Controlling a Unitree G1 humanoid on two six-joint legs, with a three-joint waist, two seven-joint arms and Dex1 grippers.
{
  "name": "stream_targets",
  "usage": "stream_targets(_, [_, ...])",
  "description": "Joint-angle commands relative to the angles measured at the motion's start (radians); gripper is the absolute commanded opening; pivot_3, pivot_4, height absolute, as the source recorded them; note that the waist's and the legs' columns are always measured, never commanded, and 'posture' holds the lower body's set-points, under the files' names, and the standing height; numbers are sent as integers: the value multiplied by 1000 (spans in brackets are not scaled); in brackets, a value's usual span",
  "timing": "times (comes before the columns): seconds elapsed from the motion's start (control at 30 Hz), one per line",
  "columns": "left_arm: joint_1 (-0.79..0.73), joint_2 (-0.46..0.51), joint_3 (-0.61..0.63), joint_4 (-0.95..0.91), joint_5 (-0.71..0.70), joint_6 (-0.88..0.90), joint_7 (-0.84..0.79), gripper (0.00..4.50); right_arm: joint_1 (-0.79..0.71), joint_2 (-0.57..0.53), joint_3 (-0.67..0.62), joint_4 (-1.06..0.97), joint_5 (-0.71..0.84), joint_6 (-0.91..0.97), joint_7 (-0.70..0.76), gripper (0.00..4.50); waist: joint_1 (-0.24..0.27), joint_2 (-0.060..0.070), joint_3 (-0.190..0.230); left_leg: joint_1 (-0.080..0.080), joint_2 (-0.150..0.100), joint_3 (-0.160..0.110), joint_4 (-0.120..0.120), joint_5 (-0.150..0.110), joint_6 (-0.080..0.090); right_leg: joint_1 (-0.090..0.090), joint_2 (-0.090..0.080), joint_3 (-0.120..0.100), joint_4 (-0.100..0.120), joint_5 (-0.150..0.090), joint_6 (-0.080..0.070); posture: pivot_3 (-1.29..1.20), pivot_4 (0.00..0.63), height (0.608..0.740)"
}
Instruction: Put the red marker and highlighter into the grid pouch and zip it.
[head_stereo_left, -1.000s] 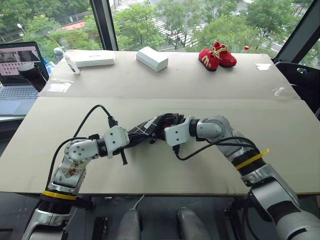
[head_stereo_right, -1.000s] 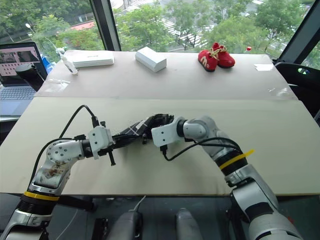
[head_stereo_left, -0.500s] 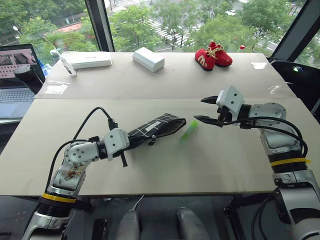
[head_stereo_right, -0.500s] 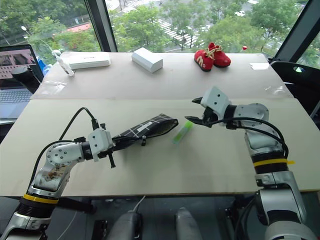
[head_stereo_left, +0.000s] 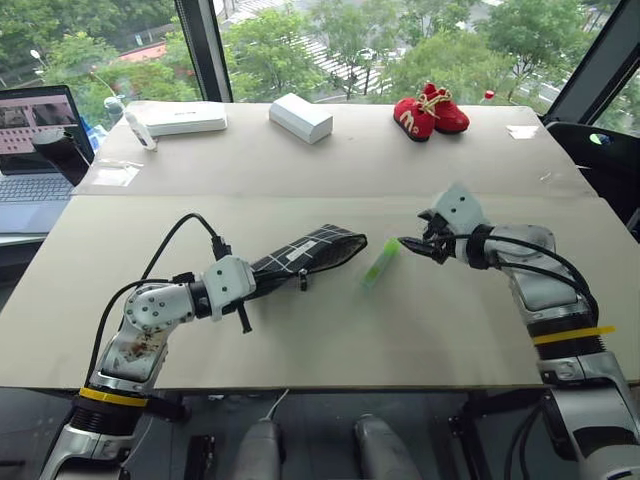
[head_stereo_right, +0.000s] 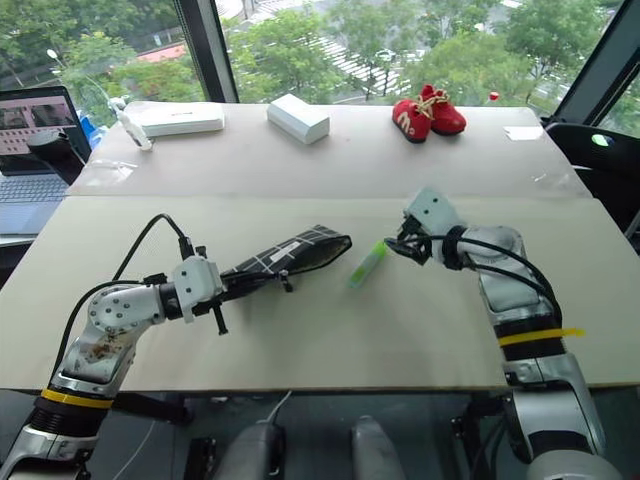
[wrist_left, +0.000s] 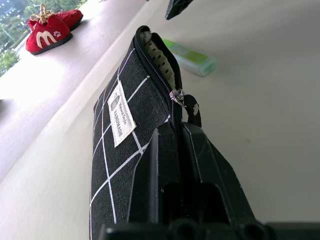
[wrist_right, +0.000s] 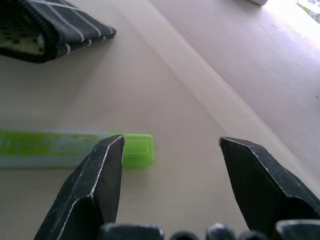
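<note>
Since a second ago, right pincer (head_stereo_left: 412, 245) left the grid pouch (head_stereo_left: 305, 255), now spread empty beside highlighter (head_stereo_left: 380, 264). Left pincer (wrist_left: 178, 145) stays clamped on pouch.

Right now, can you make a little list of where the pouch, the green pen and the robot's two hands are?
grid pouch: above the table, mouth unzipped, its end held by the left gripper
highlighter: flat on the table, just outside the pouch's mouth
left gripper: shut on the pouch
right gripper: open, empty, right beside the highlighter's end
</note>
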Motion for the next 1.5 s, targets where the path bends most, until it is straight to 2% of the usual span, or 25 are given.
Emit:
stream_targets(0.03, [7,0,18,-33,0,-15,28,0,27,78,-58,-213,105,224,-66,3395,-1,0,0,0,0,0,-1,0,0,-1,0,0,0,0,0,0,150,731])
stream_targets(0.17, [43,-4,12,-55,-1,-12,46,0,118,143,-82,-395,148,403,-147,3395,7,0,0,-1,0,-1,-1,0,0,0,-1,0,0,0,0,0,150,731])
stream_targets(0.37, [27,-13,1,-43,-3,-8,48,0,166,320,-135,-608,140,685,-403,3395,8,0,0,-1,-1,-1,1,1,-1,0,-1,-1,0,0,0,0,150,731])
stream_targets(0.6, [24,-24,-17,-42,-6,-2,38,0,231,470,-127,-697,120,828,-569,3395,4,0,0,-2,-1,-1,0,1,-1,-1,-1,-1,0,0,0,0,150,731])
stream_targets(0.8, [-5,-11,-5,-21,-12,-4,27,0,243,517,-100,-633,100,799,-638,3395,3,0,0,-2,-1,-1,0,1,-1,-1,-1,-1,0,0,0,0,150,731])
stream_targets(1.1, [1,-17,-2,-19,-5,-10,45,0,210,517,-95,-484,84,736,-671,3395,2,0,0,-2,-1,-1,0,1,-1,-1,-1,-1,0,0,0,0,150,731])
stream_targets(1.3, [17,-31,-8,-31,-1,-11,67,0,132,493,-68,-342,88,638,-640,3395,2,0,0,-1,0,-1,0,1,-1,0,-1,-1,0,0,0,0,150,731])
stream_targets(1.5, [21,-31,-6,-32,3,-14,81,0,99,422,34,-245,59,508,-569,3395,-1,0,0,-1,-1,-1,0,1,-1,-1,-1,-1,0,0,0,0,150,731])
